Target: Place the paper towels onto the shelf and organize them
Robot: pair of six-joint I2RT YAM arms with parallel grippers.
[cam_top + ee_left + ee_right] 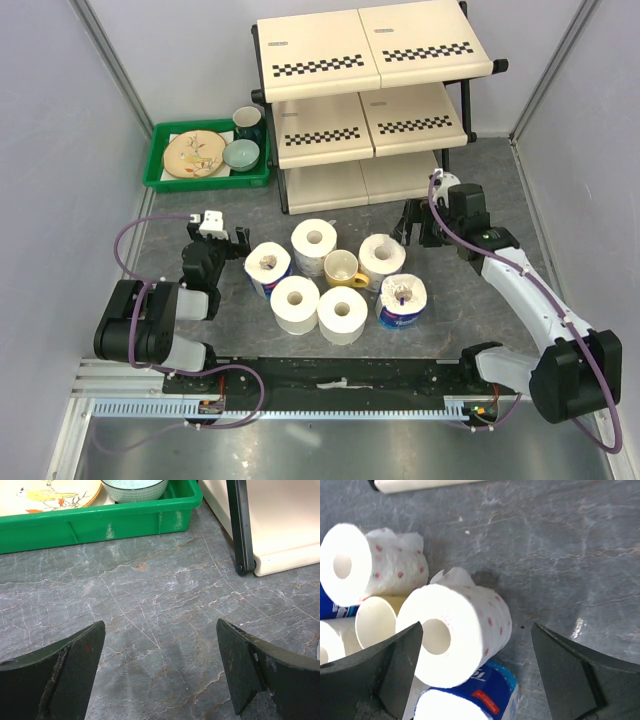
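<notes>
Six paper towels stand in a cluster on the grey floor around a yellow mug (343, 268): two floral rolls (314, 240) (382, 255), two blue-wrapped rolls (268, 268) (403, 300) and two plain rolls (295, 303) (342, 313). The three-tier shelf (372, 45) stands behind them with bare panels. My right gripper (420, 230) is open just right of and above the right floral roll (455, 630). In the right wrist view that gripper (476, 626) has the roll between its left finger and its middle, without touching it. My left gripper (216, 237) is open and empty left of the cluster, over bare floor (160, 625).
A green tray (160, 180) with a plate and bowls sits left of the shelf, and its wall shows in the left wrist view (100, 522). The shelf's black leg (241, 530) stands ahead-right of the left gripper. A blue-wrapped roll (470, 700) stands on the near side of the right gripper.
</notes>
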